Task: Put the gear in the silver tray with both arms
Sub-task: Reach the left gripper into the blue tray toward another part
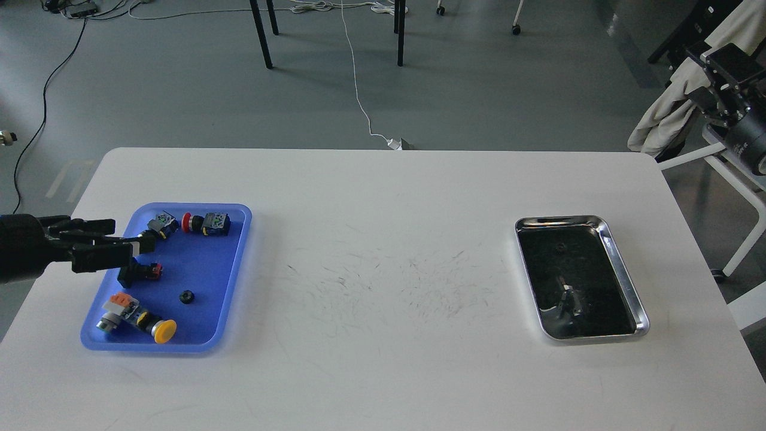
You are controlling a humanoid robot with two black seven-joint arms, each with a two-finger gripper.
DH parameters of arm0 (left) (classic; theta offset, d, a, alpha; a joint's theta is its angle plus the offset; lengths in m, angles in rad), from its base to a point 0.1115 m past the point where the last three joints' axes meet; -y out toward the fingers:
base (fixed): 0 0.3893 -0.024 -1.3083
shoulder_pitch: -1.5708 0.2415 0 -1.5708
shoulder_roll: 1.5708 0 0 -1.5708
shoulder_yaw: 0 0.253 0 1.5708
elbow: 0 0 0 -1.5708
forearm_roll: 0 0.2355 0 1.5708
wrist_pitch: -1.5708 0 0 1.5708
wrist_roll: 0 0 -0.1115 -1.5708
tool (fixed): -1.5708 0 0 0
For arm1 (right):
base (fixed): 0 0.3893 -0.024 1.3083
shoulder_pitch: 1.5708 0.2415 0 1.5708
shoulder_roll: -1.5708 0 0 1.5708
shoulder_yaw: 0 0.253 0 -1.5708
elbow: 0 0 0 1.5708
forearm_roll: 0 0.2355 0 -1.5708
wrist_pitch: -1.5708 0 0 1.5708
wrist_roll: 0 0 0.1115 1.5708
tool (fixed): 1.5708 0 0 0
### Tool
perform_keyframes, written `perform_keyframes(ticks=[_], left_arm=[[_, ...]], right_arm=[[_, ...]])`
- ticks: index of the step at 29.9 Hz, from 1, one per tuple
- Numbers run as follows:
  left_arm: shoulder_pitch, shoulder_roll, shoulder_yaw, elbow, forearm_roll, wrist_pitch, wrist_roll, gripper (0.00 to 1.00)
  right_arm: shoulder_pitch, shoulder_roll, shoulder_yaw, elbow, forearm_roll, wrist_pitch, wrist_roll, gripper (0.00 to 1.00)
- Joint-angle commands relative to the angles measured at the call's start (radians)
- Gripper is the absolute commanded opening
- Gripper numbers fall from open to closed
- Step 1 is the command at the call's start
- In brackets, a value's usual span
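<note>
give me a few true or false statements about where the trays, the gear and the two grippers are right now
1. The silver tray sits on the right side of the white table. True.
2. The small black gear already lies in the silver tray. False: it lies in the blue tray on the left.
3. The left gripper hangs over the left edge of the blue tray. True.
4. The right gripper hovers over the silver tray. False: it is off the table, at the upper right edge of the view.
5. A yellow push button lies in the blue tray's near part. True.
6. The two trays touch. False: bare table separates them.
</note>
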Motion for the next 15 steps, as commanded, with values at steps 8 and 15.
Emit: perform_keyframes(ticks=[8, 15], left_arm=[[0.011, 0.004, -0.001, -0.015, 0.123, 0.074, 0.0, 0.99], [0.011, -0.109, 0.008, 0.037, 0.219, 0.201, 0.0, 0.99]], right_arm=[[-0.005, -0.082, 0.006, 0.08, 0.039, -0.035, 0.0, 0.94], [-0.014, -0.082, 0.004, 0.101, 0.039, -0.108, 0.0, 0.94]])
